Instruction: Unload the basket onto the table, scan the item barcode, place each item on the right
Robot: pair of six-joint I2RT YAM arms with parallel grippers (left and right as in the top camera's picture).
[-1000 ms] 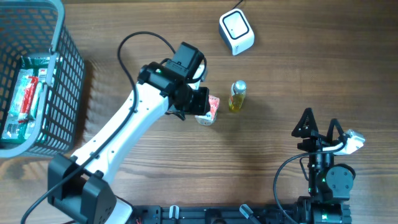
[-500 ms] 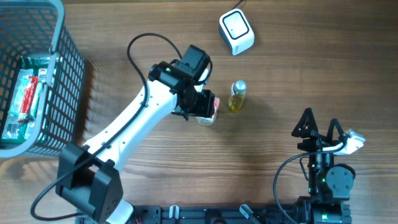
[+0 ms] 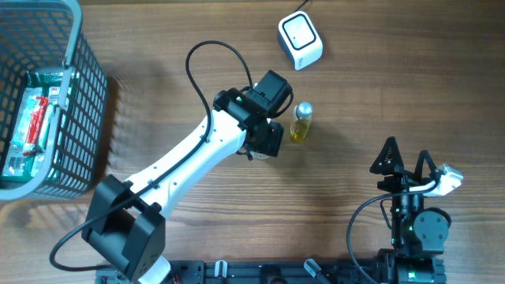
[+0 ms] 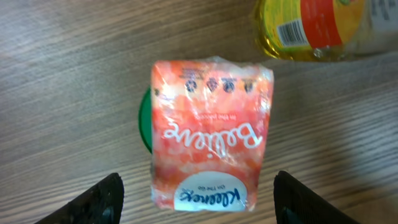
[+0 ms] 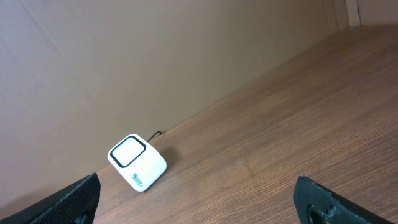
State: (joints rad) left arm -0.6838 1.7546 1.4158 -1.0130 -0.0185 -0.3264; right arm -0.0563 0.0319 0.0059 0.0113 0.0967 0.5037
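An orange Kleenex tissue pack (image 4: 211, 134) lies flat on the wooden table, over something green (image 4: 145, 118) that peeks out at its left edge. My left gripper (image 4: 199, 202) hovers above the pack, open, its fingers (image 4: 102, 199) well clear of the pack's sides. In the overhead view the left gripper (image 3: 264, 140) hides the pack. A yellow bottle (image 3: 301, 122) stands just to the right, its barcode label (image 4: 292, 31) showing. The white scanner (image 3: 300, 41) sits at the back and also shows in the right wrist view (image 5: 137, 163). My right gripper (image 3: 406, 162) is open and holds nothing.
A grey mesh basket (image 3: 83, 87) stands at the far left with packaged goods (image 3: 35, 118) inside. The scanner's cable (image 3: 304, 6) runs off the back edge. A wall rises behind the table in the right wrist view.
The left gripper has opened above the tissue pack. The left arm has moved down, toward the pack. The right arm has not moved.
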